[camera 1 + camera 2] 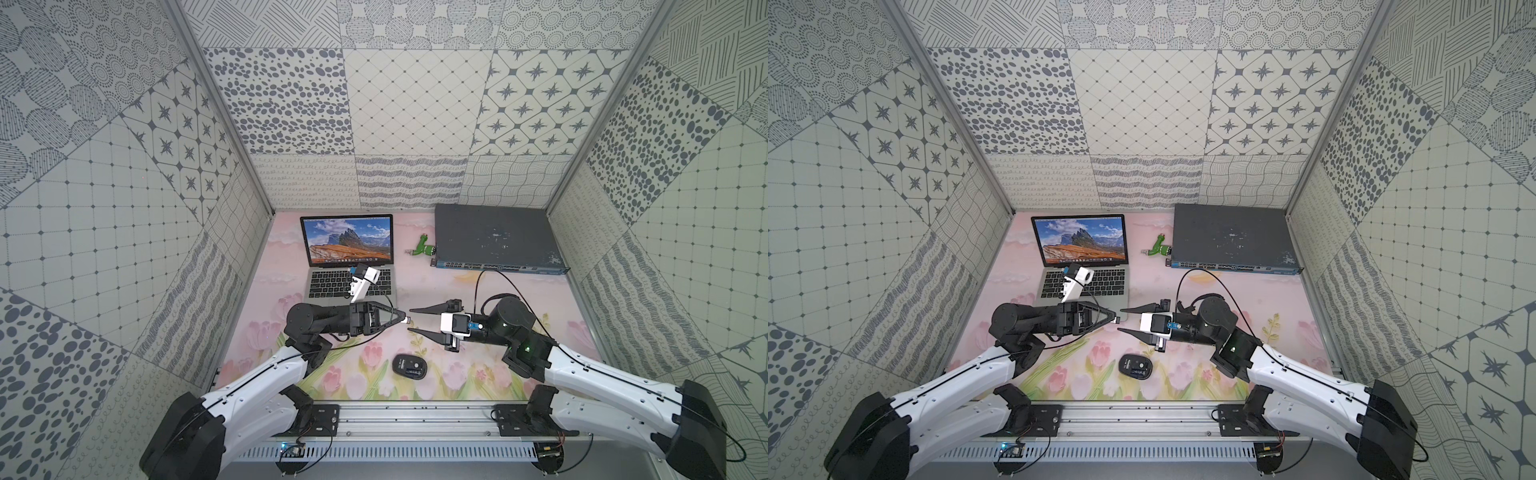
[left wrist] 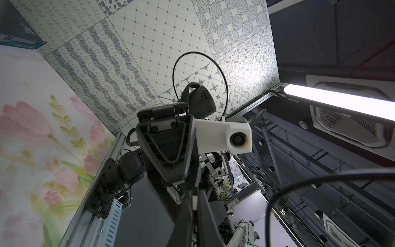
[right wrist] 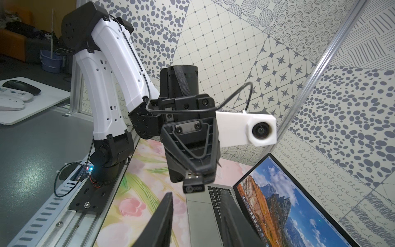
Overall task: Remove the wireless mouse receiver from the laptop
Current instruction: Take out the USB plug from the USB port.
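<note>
We saw a pink tulip mat [image 1: 457, 291] walled by patterned tiles [image 1: 415, 104] — the left gripper [image 1: 402, 319] pinched the receiver [image 3: 193, 186], clear of the laptop [image 1: 347, 241]; the right gripper [image 1: 409, 320] stood spread.

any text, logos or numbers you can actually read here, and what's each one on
Nothing reads cleanly.
wireless mouse receiver: pale marking on its black end, too blurred to read.
mouse: label too small.
network switch: front port labels too small.
laptop: lettering under the screen and key legends too small.
</note>
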Available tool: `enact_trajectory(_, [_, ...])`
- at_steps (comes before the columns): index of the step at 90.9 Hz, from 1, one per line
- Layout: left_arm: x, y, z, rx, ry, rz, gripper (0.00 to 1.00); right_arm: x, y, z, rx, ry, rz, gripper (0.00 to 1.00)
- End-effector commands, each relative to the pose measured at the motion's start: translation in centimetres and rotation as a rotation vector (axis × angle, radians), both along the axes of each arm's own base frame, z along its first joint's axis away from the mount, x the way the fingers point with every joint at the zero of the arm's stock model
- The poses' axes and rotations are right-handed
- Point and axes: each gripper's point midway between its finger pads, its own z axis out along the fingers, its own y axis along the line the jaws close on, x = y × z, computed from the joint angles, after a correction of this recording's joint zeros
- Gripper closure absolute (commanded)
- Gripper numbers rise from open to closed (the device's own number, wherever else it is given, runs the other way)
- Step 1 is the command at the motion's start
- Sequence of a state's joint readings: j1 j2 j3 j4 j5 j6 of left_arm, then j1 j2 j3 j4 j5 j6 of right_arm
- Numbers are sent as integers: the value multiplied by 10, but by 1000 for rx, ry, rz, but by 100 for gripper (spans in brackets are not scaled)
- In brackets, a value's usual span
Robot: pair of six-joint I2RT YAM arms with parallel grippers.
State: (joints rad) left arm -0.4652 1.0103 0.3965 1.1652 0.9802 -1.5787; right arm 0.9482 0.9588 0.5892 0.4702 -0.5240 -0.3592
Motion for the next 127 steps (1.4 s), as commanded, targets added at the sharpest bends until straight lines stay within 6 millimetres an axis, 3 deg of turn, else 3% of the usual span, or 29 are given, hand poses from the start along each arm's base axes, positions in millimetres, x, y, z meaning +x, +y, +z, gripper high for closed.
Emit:
enact_trajectory(1, [-12,2,7,-23,-83,-30,100,-5,0,24,60,-23,24,62])
enact_trajectory(32, [-13,3,8,-24,-88,-31,100,-9,2,19,45,-11,51,73])
enact_trajectory(83, [-12,2,1,-16,-81,-31,100,-13,6,22,47,-12,79,76])
enact_trajectory(127, [-12,2,-2,-14,-78,-34,100,-14,7,16,26,-10,85,89])
